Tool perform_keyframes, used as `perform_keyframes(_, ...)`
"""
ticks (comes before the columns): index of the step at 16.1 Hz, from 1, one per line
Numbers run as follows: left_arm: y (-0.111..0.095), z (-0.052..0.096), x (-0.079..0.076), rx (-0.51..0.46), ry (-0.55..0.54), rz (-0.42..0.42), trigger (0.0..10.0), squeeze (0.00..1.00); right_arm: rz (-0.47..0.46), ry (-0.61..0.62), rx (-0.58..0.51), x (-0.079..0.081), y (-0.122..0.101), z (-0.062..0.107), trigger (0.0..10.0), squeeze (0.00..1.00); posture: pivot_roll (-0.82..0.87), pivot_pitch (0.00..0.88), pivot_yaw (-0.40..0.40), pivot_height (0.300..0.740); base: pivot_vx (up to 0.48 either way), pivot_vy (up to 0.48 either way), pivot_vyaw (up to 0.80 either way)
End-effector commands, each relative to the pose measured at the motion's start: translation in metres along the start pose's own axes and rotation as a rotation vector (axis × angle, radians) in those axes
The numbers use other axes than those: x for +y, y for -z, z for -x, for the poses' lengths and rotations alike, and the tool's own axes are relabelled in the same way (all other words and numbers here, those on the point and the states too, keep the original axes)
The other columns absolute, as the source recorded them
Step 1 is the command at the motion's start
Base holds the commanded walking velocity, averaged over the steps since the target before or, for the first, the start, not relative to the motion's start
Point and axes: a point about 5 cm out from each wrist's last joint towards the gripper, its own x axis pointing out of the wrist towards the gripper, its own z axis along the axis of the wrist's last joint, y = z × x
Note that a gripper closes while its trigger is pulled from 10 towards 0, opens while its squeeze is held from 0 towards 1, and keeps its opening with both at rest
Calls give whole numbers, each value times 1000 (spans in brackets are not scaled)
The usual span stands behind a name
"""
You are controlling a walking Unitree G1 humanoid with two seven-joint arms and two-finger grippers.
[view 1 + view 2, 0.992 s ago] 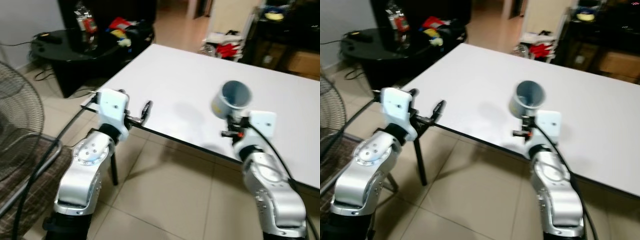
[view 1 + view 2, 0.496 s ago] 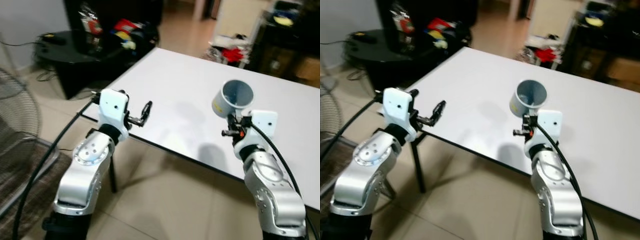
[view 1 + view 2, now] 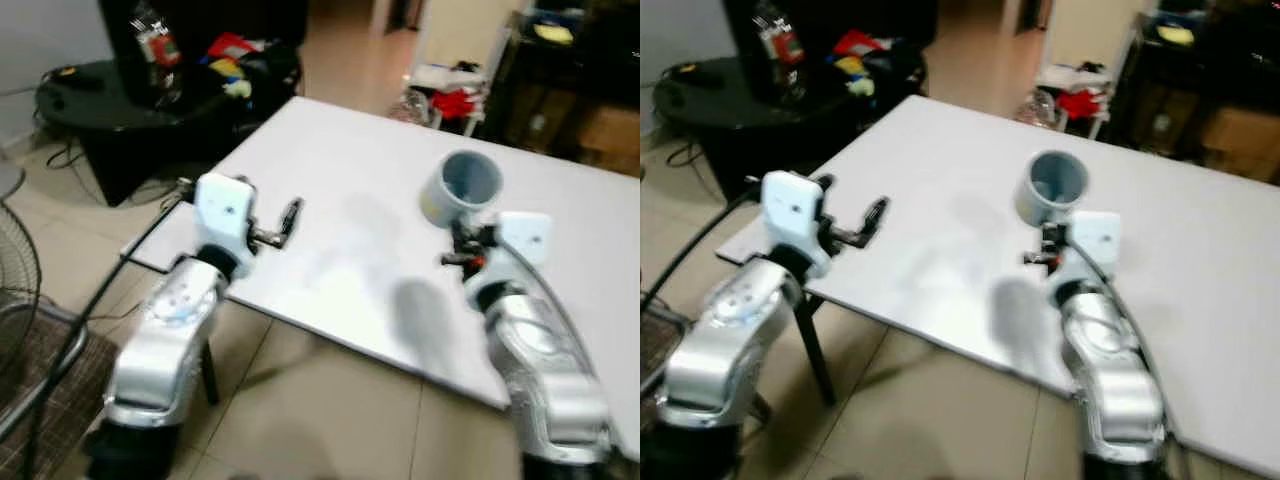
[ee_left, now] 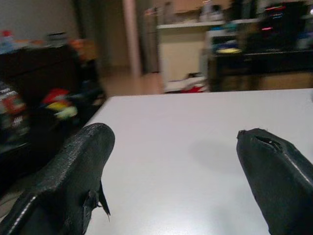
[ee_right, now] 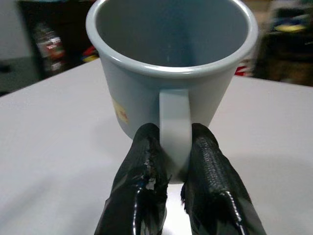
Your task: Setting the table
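We hold the mug (image 5: pixel 171 83) above the table (image 3: pixel 330 180), our right gripper (image 5: pixel 177 169) pinching its handle; our left gripper (image 4: pixel 176 171), spread and holding nothing, hovers over the table's near edge. Nothing is laid yet.

Two silver arms, white wrist blocks
Left gripper (image 3: pixel 291 215) and right gripper (image 5: pixel 178 161): long black textured fingers; black cables trail along both forearms; round bolted joint housings

A pale grey-blue enamel mug (image 5: pixel 171 88) with a small yellow label on its side is held upright, mouth open and empty. It hangs above the white table (image 3: pixel 330 170), near the table's front edge, its handle pinched between black fingers (image 5: pixel 142 166)
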Motion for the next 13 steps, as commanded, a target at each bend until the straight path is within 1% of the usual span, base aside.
perform_keyframes(1,-3,-2,-3,-8,9,2,10000,0,8,15,-18,-6,-4,0,10000,0,54,0,-64,740,349,0,0)
perform_keyframes(13,-4,-5,-2,-14,16,-11,10000,0,-11,-4,-20,-1,-5,-7,10000,0,63,0,-55,740,349,0,0)
